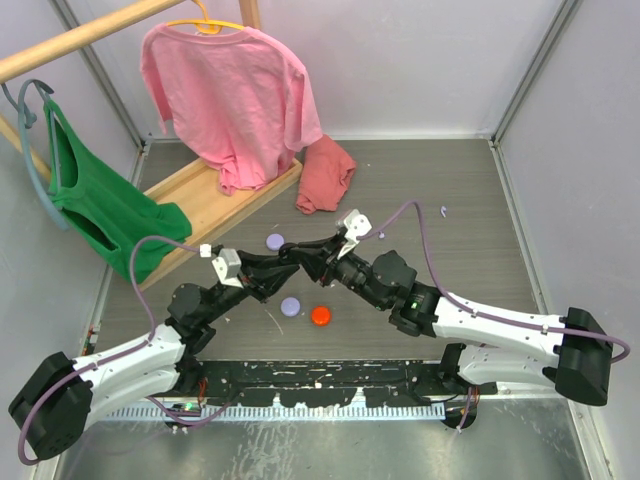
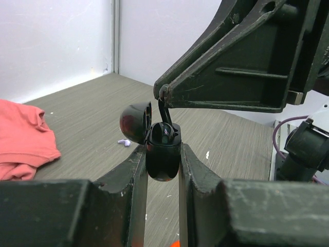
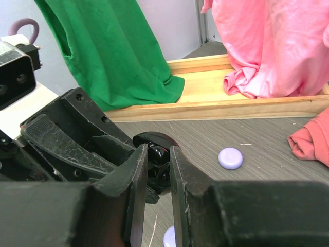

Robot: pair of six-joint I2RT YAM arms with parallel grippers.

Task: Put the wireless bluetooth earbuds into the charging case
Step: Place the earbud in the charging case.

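Grey wood-grain table [image 1: 460,180], white walls [image 1: 420,60], pink and green shirts [image 1: 225,90] on a wooden rack [image 1: 215,195]. Left gripper [image 2: 163,154] pinches the open black case [image 2: 163,165]. Right gripper [image 3: 158,160] pinches a black earbud [image 2: 164,117] at its mouth. Lavender earbud [image 2: 122,141] lies on the table.

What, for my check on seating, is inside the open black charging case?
A black earbud stands in the mouth of the charging case, pinched by the right gripper. The wells beneath are hidden by its wall.
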